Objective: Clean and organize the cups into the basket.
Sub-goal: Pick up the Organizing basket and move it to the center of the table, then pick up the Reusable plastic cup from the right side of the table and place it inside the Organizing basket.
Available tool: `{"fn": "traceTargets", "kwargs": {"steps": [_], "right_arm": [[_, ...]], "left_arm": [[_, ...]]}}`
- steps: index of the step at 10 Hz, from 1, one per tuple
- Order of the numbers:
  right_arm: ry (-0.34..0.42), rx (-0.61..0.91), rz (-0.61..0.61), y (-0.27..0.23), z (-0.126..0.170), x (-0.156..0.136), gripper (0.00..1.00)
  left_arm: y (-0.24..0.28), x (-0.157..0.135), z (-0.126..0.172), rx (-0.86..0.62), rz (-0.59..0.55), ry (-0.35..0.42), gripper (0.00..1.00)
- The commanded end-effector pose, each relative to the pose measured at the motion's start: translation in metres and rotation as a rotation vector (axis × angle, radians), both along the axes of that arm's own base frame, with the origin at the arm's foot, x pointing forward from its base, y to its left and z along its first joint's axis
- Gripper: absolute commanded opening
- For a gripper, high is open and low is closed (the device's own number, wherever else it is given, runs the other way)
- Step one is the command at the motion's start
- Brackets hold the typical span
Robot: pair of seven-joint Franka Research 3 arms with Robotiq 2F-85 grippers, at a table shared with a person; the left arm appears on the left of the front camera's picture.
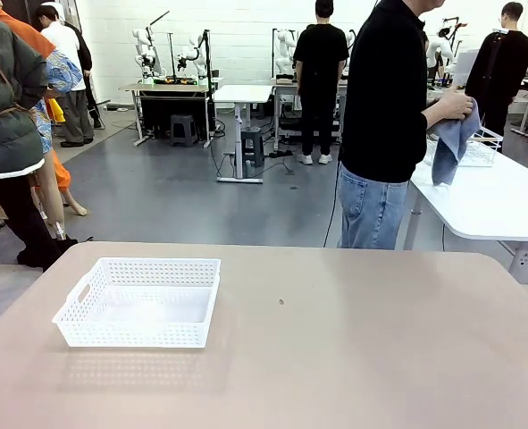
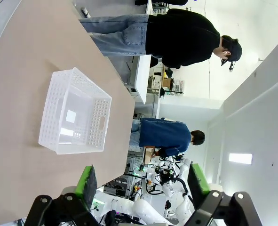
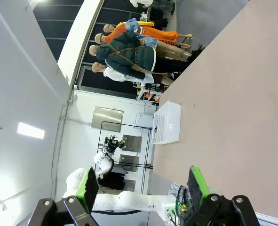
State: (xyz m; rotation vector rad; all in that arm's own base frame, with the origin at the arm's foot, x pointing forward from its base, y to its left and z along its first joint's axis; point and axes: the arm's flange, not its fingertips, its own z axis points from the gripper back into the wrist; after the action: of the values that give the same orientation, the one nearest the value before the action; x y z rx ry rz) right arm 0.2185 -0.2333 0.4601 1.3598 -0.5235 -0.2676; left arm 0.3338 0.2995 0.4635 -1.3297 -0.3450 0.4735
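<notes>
Front view: basket [image 1: 129, 333] on the table [image 1: 353, 357], left of centre; a person [image 1: 389, 98] beyond the far edge holds a cloth [image 1: 451, 143]. Left wrist view: left gripper [image 2: 142, 181] spread wide, gripping nothing; basket [image 2: 99, 117] ahead. Right wrist view: right gripper [image 3: 143, 184] likewise spread; basket [image 3: 167, 123] farther off.

White lattice basket [image 1: 129, 336], tan table [image 1: 353, 357], person [image 1: 387, 98] in blk top, blue jeans [image 1: 371, 211], grey-blue cloth [image 1: 449, 145]

The worktop [image 1: 380, 357] runs off the front view's left, right and bottom edges. A dark speck [image 1: 281, 301] near its middle is too small to tell. In the right wrist view the basket [image 3: 167, 123] shows side-on, its inside hidden.
</notes>
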Motion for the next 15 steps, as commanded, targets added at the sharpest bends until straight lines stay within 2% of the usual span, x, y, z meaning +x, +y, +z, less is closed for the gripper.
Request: {"fn": "traceTargets", "kwargs": {"steps": [1,15], "right_arm": [[0.004,0.01,0.002,-0.0005,0.0009,-0.0007,1.0],[0.004,0.01,0.002,-0.0005,0.0009,-0.0007,1.0]], "left_arm": [[-0.0006,0.0002,0.002,-0.017,0.018,0.003,1.0],[-0.0006,0.0002,0.002,-0.017,0.018,0.003,1.0]]}}
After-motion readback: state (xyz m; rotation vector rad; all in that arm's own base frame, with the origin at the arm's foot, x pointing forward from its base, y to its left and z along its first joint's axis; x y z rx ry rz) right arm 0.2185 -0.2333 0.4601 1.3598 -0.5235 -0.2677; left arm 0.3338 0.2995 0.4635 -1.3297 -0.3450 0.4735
